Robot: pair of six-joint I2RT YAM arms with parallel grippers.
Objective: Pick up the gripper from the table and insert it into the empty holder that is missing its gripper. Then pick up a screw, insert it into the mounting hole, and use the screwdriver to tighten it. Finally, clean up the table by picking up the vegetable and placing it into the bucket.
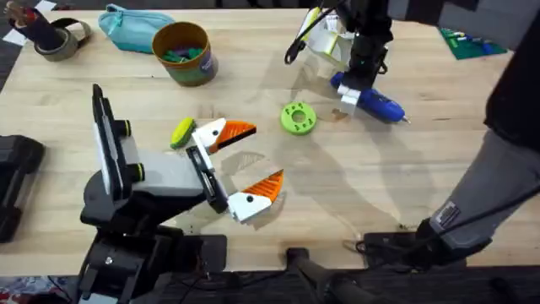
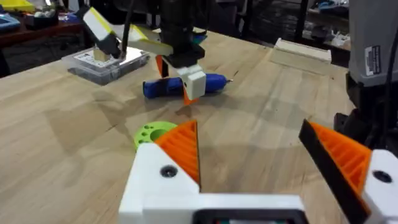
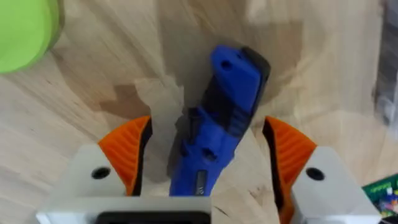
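At the far left of the tabletop (image 1: 76, 135) lies a teal pouch (image 1: 131, 28), and just right of it stands the bucket (image 1: 182, 52), mustard yellow with coloured bits inside. Nearer, toward the left-centre, the vegetable (image 1: 182, 133) lies flat on the wood, yellow with a green end. It sits just beside the far finger of the left hand (image 1: 243, 162), on that finger's outer side and not between the two.

The left hand is spread wide, its white fingers with orange ribbed pads (image 2: 181, 149) well apart and nothing between them; it touches none of the task's things. The green disc (image 1: 298, 117) with a centre hole rests to the right of it, between the two hands.

Farther right and farther back, the screwdriver (image 1: 371, 100) lies on its side on the tabletop, a blue cylinder with its thin metal tip pointing right. The right hand (image 1: 346, 95) is down over the left end of it. In the right wrist view the blue body (image 3: 217, 118) runs up the gap between the two orange pads (image 3: 127, 152), with clear space on each side, so the right hand (image 3: 205, 155) straddles the tool at a medium opening without gripping it. A clear plastic box (image 2: 102, 65) sits just behind the screwdriver.
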